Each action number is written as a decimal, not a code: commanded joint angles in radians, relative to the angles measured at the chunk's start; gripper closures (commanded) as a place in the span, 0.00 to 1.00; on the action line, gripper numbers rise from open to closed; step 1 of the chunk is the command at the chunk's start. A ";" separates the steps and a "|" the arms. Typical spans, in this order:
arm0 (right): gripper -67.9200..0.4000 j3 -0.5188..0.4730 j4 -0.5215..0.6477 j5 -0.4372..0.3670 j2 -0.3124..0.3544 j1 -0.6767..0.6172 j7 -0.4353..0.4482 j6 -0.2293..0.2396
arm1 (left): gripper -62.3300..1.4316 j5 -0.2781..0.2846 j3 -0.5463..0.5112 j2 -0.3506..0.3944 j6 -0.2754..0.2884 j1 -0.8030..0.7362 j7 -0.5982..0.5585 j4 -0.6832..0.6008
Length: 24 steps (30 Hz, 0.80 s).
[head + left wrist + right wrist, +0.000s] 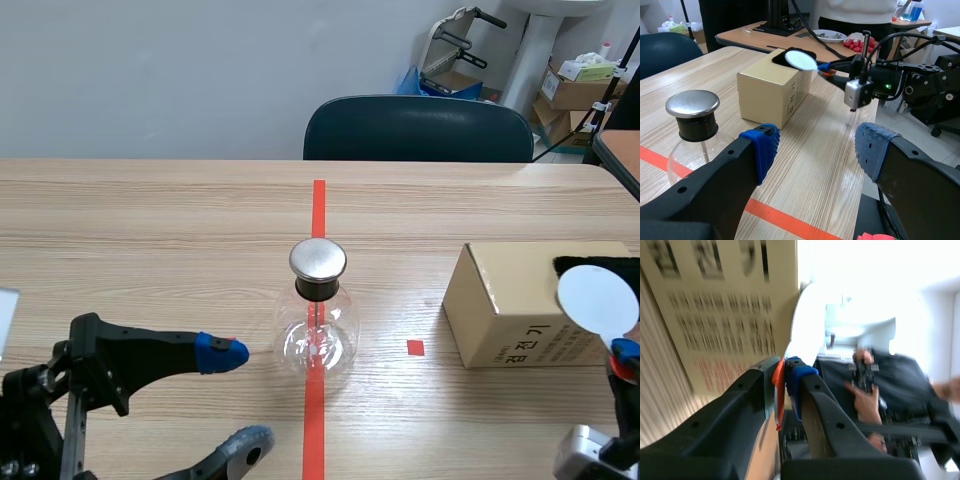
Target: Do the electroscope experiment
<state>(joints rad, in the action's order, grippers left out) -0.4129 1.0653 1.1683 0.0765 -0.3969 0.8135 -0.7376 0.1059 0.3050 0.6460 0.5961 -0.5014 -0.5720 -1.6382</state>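
Note:
The electroscope, a clear glass flask (317,330) with a round metal cap (318,259), stands on the red tape line at the table's middle. My left gripper (235,397) is open, low to the flask's left; in the left wrist view the flask (687,152) sits beside the left finger of that gripper (817,150). At the table's right edge my right gripper (625,350) is shut on the orange handle (778,390) of a white disc (597,297), held by the cardboard box (510,310). The disc (801,60) hangs in front of the box's right end.
A black cloth (600,265) lies on the box top behind the disc. A dark chair (418,128) stands beyond the table's far edge. A small red tape square (415,347) marks the table between flask and box. A person's hand (865,400) shows past the right gripper.

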 commanded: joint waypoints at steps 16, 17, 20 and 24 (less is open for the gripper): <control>0.97 -0.005 0.014 0.010 0.007 -0.003 -0.086 -0.045 | 0.42 0.012 0.003 0.000 -0.005 -0.002 -0.010 -0.021; 0.97 -0.005 0.014 0.010 0.007 -0.003 -0.158 -0.045 | 0.42 0.012 0.003 0.000 -0.005 -0.002 -0.010 -0.021; 0.97 -0.005 0.014 0.011 0.009 -0.005 -0.327 -0.045 | 0.42 0.012 0.003 0.000 -0.005 -0.002 -0.010 -0.021; 0.97 0.006 0.018 0.031 0.016 -0.005 -0.200 -0.045 | 0.42 0.012 0.003 0.000 -0.005 -0.002 -0.010 -0.021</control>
<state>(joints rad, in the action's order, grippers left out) -0.4168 1.0660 1.1908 0.0837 -0.4000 0.5762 -0.7334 0.1055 0.3050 0.6460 0.5919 -0.5014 -0.5713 -1.6382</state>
